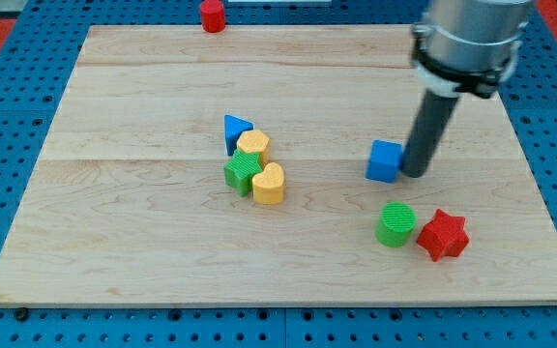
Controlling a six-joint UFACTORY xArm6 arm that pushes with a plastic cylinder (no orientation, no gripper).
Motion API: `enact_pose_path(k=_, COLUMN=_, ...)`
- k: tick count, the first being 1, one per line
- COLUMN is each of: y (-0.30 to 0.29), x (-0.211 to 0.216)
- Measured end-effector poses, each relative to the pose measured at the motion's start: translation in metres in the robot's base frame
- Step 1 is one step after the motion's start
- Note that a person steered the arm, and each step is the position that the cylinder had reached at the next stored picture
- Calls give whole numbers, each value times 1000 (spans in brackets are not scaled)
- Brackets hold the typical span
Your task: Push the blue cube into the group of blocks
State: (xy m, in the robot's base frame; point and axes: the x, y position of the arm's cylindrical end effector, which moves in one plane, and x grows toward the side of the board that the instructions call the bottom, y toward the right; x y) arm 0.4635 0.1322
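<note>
Blue cube point(384, 161) touching my tip point(415, 172).

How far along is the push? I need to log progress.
Done: my tip is set at the blue cube, on its right side in the view. In hand: pushing leftward. Left: the cube sits apart from the group, with bare board between it and the blue triangle, yellow blocks and green block.
</note>
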Motion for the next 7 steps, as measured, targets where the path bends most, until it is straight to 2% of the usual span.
enact_pose_path(k=3, y=-14, x=-17)
enact_pose_path(k=5, y=-94, x=-17)
enact_pose_path(k=6, y=-106, x=-17)
enact_pose_path(k=7, y=-94, x=-17)
